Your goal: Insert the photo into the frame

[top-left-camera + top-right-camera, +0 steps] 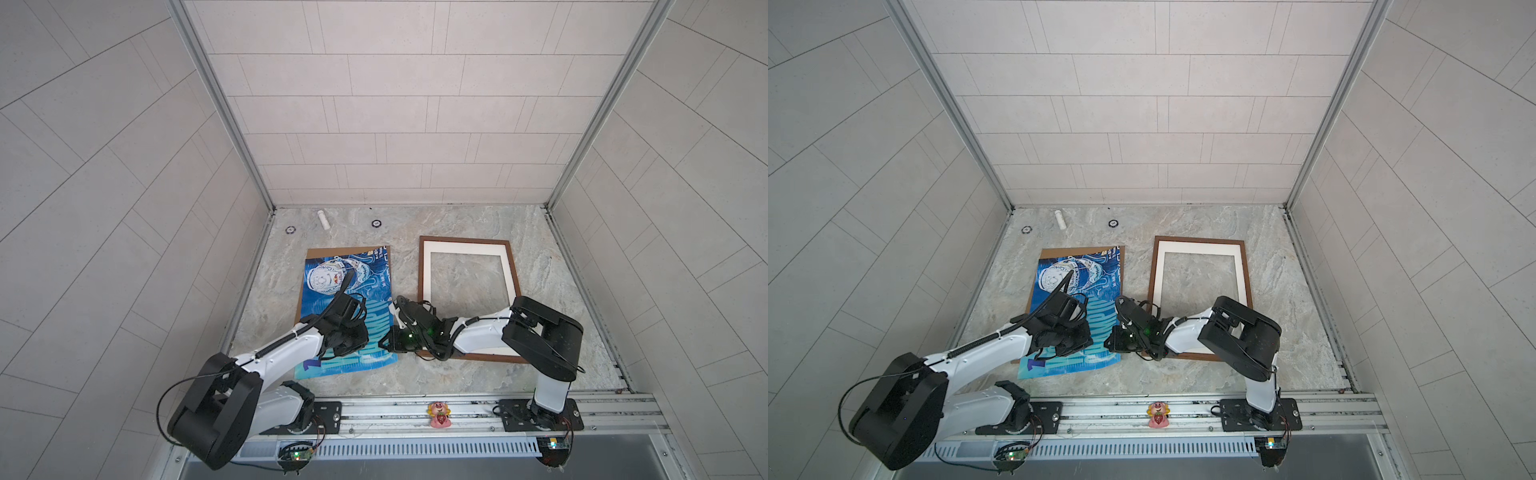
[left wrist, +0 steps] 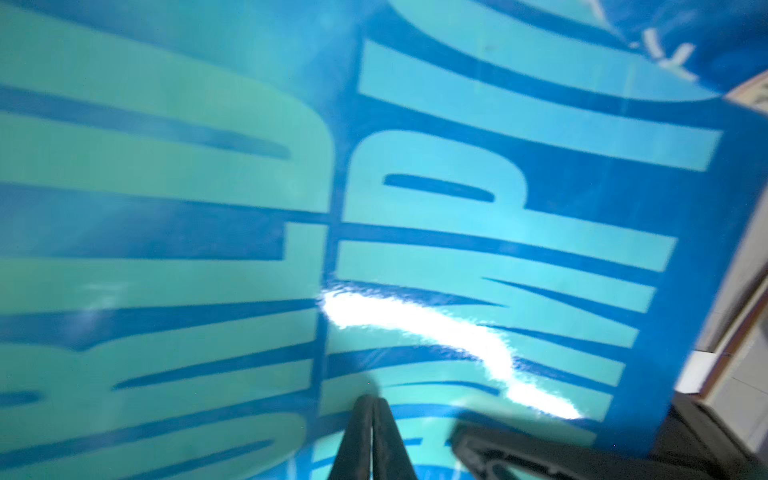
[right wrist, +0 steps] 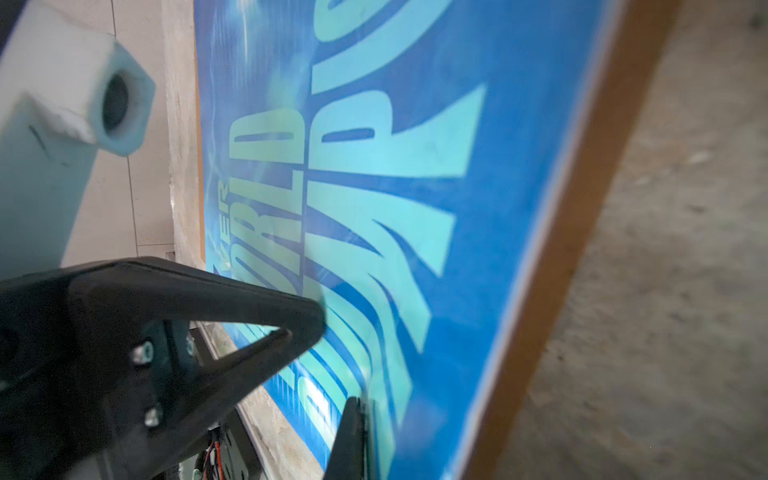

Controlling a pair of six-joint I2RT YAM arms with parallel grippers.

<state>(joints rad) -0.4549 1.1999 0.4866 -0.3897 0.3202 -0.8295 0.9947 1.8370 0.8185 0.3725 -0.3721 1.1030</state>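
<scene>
Glossy blue paper is the story here: the photo (image 1: pixel 324 282) lies face up on the left half of the marble table (image 1: pixel 353 386). It sits skewed across the brown cardboard backing board (image 1: pixel 320 253), its near end poking off the board toward the robot bases. See that streak of glare and the bowed lettering in the left wrist view! This sheet looks thin, light and floppy, slick on top, and likely to crease if it's squeezed hard or lifted by one corner. My call: the free right edge is the place to take it, with a second hold to stop it sagging.

And that's exactly where the right gripper (image 3: pixel 336 357) is, jaws clenched at that right edge. Whether paper is truly nipped between them, I cannot tell. The left gripper (image 2: pixel 371 405) hangs over the teal letters mid-sheet, fingers drawn together to a hairline, nothing visible between them.

Over on the right, just beside the print: the frame (image 1: pixel 465 239), thin dark wood, flat on the table with a cream mat (image 1: pixel 465 248) inside. Nothing in it, and bare marble shows through the opening.
</scene>
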